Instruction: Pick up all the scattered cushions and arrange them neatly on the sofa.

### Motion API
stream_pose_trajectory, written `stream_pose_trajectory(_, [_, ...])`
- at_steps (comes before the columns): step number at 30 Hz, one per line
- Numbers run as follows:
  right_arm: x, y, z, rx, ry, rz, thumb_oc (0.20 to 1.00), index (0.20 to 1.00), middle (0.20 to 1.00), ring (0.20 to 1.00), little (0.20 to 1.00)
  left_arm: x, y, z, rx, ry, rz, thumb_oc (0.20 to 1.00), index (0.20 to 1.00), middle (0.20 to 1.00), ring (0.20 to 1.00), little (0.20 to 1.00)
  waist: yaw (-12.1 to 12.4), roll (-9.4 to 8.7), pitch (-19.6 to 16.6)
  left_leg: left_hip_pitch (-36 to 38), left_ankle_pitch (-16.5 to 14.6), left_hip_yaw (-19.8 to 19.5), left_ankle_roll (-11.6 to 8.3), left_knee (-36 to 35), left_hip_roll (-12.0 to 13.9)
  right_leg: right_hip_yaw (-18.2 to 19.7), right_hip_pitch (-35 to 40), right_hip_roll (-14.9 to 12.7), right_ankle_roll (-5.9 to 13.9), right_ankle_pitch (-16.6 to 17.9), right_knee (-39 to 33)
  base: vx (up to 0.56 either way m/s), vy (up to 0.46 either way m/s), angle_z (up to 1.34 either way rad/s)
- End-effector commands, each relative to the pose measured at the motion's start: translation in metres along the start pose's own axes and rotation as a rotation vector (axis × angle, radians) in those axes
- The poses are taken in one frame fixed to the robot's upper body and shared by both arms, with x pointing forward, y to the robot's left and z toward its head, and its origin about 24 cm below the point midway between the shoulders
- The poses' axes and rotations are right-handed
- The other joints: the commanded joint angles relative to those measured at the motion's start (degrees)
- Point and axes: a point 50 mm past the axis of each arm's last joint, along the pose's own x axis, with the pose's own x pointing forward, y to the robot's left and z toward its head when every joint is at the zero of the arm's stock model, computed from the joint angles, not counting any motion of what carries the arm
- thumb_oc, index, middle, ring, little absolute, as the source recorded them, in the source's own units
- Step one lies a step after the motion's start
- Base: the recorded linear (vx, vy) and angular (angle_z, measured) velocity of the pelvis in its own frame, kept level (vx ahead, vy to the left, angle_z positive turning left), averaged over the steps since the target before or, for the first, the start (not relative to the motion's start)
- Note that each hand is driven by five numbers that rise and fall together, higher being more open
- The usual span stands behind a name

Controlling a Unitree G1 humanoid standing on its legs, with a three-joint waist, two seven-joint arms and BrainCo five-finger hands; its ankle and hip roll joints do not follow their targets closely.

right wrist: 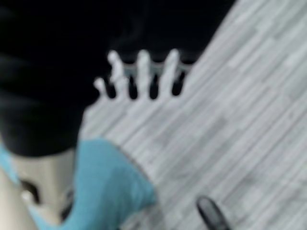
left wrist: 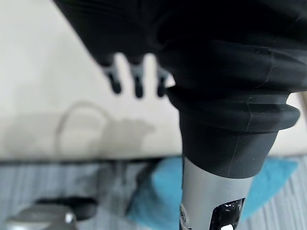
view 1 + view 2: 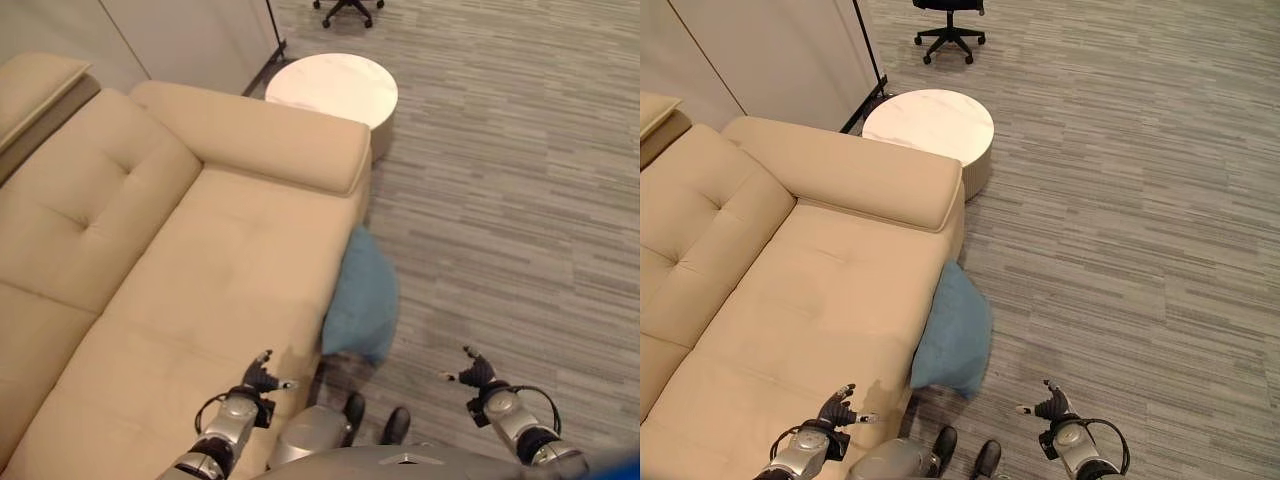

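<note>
on the floor, against the sofa's front edge, one blue cushion (image 3: 362, 297) stands on end, leaning on the sofa (image 3: 180, 280) side, its lower corner down on the grey striped floor (image 3: 500, 220). same cushion in the right eye view (image 3: 954, 333), in the left wrist view (image 2: 163, 191) below the seat edge, and in the right wrist view (image 1: 105, 182) next to the hand's cover.

cushion is untouched, neither hand on it.

left hand (image 3: 262, 377) hangs over the front of the beige seat, just beside the cushion's lower end but apart from it. fingers (image 2: 138, 85) straight and spread, holding nothing; the wrist view shows them over the seat fabric.

right hand (image 3: 478, 372) hangs over bare floor, on the other side of the cushion and well apart from it. fingers (image 1: 143, 72) also straight and fanned wide, nothing in them.

sofa is beige, tufted back on the robot's left, long seat running away from the camera, thick padded arm across the far end. seat carries no cushion.

beyond the sofa arm, a round white desk (image 3: 930, 122) sits touching or just beside it. further back, the star base of a black office chair (image 3: 950, 35). a pale wall panel (image 3: 770, 55) runs behind the sofa.
</note>
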Motion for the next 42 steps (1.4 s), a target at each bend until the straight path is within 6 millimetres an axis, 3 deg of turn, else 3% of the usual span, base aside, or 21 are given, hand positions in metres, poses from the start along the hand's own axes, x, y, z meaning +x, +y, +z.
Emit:
stream_pose_trajectory(1, [0.000,-0.010,-0.002,-0.014,-0.013,-0.029,1.000,1.000,1.000,1.000,1.000,0.003,-0.004,0.012,-0.001,-0.039,-0.021,1.000,1.000,1.000,1.000,1.000,1.2,-0.30,0.0,-1.2,-5.4,-3.8,-1.27,3.4,1.9,3.1,-1.4,-1.1,5.12,-3.6,7.2,-0.01,0.120,-0.29])
stream_pose_trajectory(8, [-0.002,-0.006,-0.006,-0.007,0.006,-0.016,1.000,1.000,1.000,1.000,1.000,0.003,0.003,0.016,0.001,-0.055,0.001,1.000,1.000,1.000,1.000,1.000,0.3,0.11,-0.3,1.0,-4.7,-2.7,0.76,-0.5,1.8,5.1,-4.1,-1.8,6.14,-3.8,11.2,-0.02,0.106,-0.21])
stream_pose_trajectory(11, [0.000,-0.007,0.004,0.047,-0.025,-0.034,1.000,1.000,1.000,1.000,1.000,0.003,0.015,0.026,-0.029,-0.106,0.049,1.000,1.000,1.000,1.000,1.000,-1.2,0.63,0.6,1.6,-5.0,-0.2,1.76,-1.0,2.0,6.6,-5.7,-2.5,6.86,-3.6,13.5,-0.04,0.117,-0.34])
stream_pose_trajectory(12, [0.008,-0.040,0.014,0.109,-0.015,-0.092,1.000,1.000,1.000,1.000,1.000,0.003,0.022,0.023,-0.022,-0.096,0.055,1.000,1.000,1.000,1.000,1.000,-1.0,0.62,0.9,1.6,-5.4,0.2,1.86,-0.5,2.0,6.6,-5.7,-2.8,7.00,-3.6,13.9,-0.06,0.134,-0.54])
stream_pose_trajectory(13, [0.007,-0.041,-0.002,0.144,0.048,-0.120,1.000,1.000,1.000,1.000,1.000,0.004,0.027,0.027,-0.035,-0.106,0.060,1.000,1.000,1.000,1.000,1.000,-1.4,0.60,1.1,1.1,-5.6,0.9,2.25,0.1,2.0,6.5,-6.5,-3.3,7.15,-3.2,14.3,-0.03,0.058,-0.61])
stream_pose_trajectory(18, [0.004,-0.042,-0.016,0.185,0.115,-0.126,1.000,1.000,1.000,1.000,1.000,0.003,0.029,0.020,-0.058,-0.078,0.067,1.000,1.000,1.000,1.000,1.000,-1.5,0.50,2.0,0.5,-6.2,3.7,2.97,0.8,2.3,7.8,-7.7,-3.6,7.84,-1.8,14.0,-0.04,0.053,-0.39])
stream_pose_trajectory(20, [0.003,-0.039,-0.020,0.173,0.134,-0.119,1.000,1.000,1.000,1.000,1.000,0.003,0.028,0.018,-0.059,-0.071,0.063,1.000,1.000,1.000,1.000,1.000,-0.9,0.68,2.3,0.2,-6.3,5.7,3.13,0.6,3.2,4.8,-8.6,-4.9,8.19,-1.3,15.5,-0.05,0.043,-0.59])
stream_pose_trajectory(24, [0.002,-0.035,-0.025,0.137,0.152,-0.101,1.000,1.000,1.000,1.000,1.000,0.004,0.024,0.021,-0.057,-0.080,0.048,1.000,1.000,1.000,1.000,1.000,0.4,0.95,2.2,1.3,-7.2,8.9,2.67,-0.8,5.2,-3.9,-7.0,-7.9,8.82,-2.0,16.4,0.02,-0.014,-0.79])
stream_pose_trajectory(25, [0.003,-0.034,-0.022,0.128,0.144,-0.098,1.000,1.000,1.000,1.000,1.000,0.005,0.024,0.024,-0.059,-0.089,0.048,1.000,1.000,1.000,1.000,1.000,1.8,1.22,2.2,2.0,-7.4,11.2,2.64,-1.5,6.1,-8.5,-6.2,-9.2,9.13,-2.0,17.5,-0.01,-0.001,-1.00])
stream_pose_trajectory(26, [0.003,-0.034,-0.022,0.128,0.144,-0.099,1.000,1.000,1.000,1.000,1.000,0.005,0.024,0.024,-0.059,-0.089,0.048,1.000,1.000,1.000,1.000,1.000,1.9,1.24,2.3,2.1,-7.5,11.2,2.65,-1.5,6.1,-8.4,-6.1,-9.2,9.16,-2.1,17.6,-0.03,-0.008,-1.13])
stream_pose_trajectory(28, [0.004,-0.030,-0.018,0.113,0.130,-0.083,1.000,1.000,1.000,1.000,1.000,0.006,0.024,0.028,-0.047,-0.094,0.042,1.000,1.000,1.000,1.000,1.000,2.9,0.57,1.7,2.7,-7.4,14.4,2.32,-2.4,6.8,-13.1,-4.6,-9.7,9.83,-1.9,17.0,0.01,-0.039,-0.99])
stream_pose_trajectory(31, [0.004,-0.028,-0.016,0.113,0.126,-0.075,1.000,1.000,1.000,1.000,1.000,0.006,0.024,0.029,-0.046,-0.099,0.035,1.000,1.000,1.000,1.000,1.000,3.4,0.30,1.6,3.3,-7.4,15.8,2.11,-2.6,7.5,-13.9,-4.4,-9.8,9.86,-1.5,16.1,0.07,-0.085,-0.67])
stream_pose_trajectory(37, [0.004,-0.025,-0.013,0.103,0.105,-0.063,1.000,1.000,1.000,1.000,1.000,0.007,0.013,0.030,-0.028,-0.097,0.002,1.000,1.000,1.000,1.000,1.000,2.0,0.77,1.0,5.0,-8.7,16.1,0.30,-1.5,9.2,-9.6,-3.9,-6.8,9.11,-0.6,8.9,0.15,-0.133,-0.34])
stream_pose_trajectory(40, [0.004,-0.025,-0.013,0.116,0.099,-0.069,1.000,1.000,1.000,1.000,1.000,0.007,0.007,0.031,-0.030,-0.096,-0.016,1.000,1.000,1.000,1.000,1.000,2.2,0.77,1.8,-0.3,-10.5,15.9,-1.77,10.9,10.8,-9.0,-1.1,-5.4,7.52,-0.7,5.0,0.09,-0.121,-0.04])
stream_pose_trajectory(41, [0.004,-0.029,-0.012,0.118,0.098,-0.086,1.000,1.000,1.000,1.000,1.000,0.008,0.004,0.033,-0.039,-0.094,-0.019,1.000,1.000,1.000,1.000,1.000,3.0,0.95,2.8,-4.7,-8.1,13.0,-3.39,17.9,10.6,-8.6,0.3,-4.3,6.16,-1.2,3.4,0.03,-0.074,0.04])
stream_pose_trajectory(42, [0.004,-0.029,-0.012,0.119,0.098,-0.087,1.000,1.000,1.000,1.000,1.000,0.008,0.004,0.033,-0.039,-0.094,-0.019,1.000,1.000,1.000,1.000,1.000,3.0,1.01,2.7,-4.9,-8.2,12.9,-3.43,18.2,10.6,-8.7,0.3,-4.2,6.11,-1.3,3.4,0.05,-0.035,-0.10])
